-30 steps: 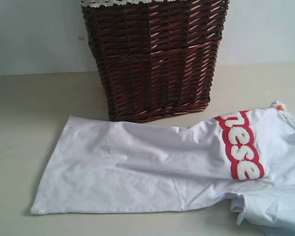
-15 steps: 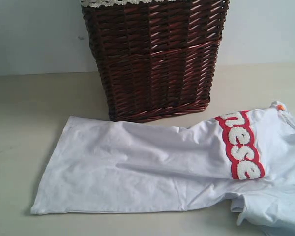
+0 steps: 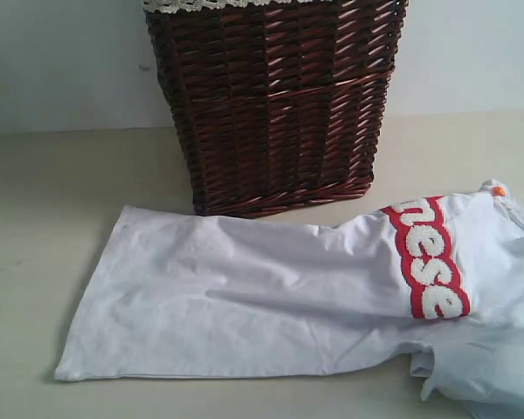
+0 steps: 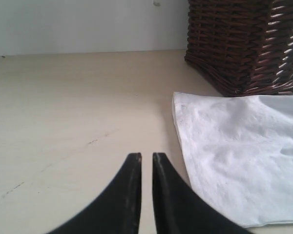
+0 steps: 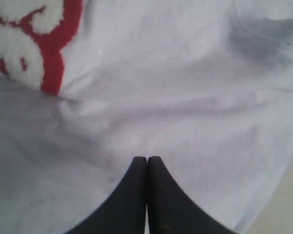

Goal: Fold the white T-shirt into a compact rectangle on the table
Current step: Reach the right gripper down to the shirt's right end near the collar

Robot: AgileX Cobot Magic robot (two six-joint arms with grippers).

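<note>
Hovering low over the wide, smooth pale beige table (image 4: 63, 122), the black left gripper (image 4: 146, 157) has its jaws all but closed, with only a slit between them and nothing in it. Bare tabletop lies under its tips. Just ahead of it, off toward the basket side, lies the hem end of the soft white cotton T-shirt (image 4: 234, 161), clear of the fingers. The black right gripper (image 5: 147, 159) is closed tip to tip right above the shirt's chest, near the fuzzy white letters edged in red (image 5: 19, 58). No cloth shows between its tips. The shirt's long axis runs across the table from the hem by the left arm to the lettered end under the right arm, so each arm is nearest its own end. As I judge it, an end-to-end fold turns on a line across that axis, hem carried toward letters. Beyond the shirt stands the dark brown wicker basket (image 3: 271, 113), just beside its far edge
</note>
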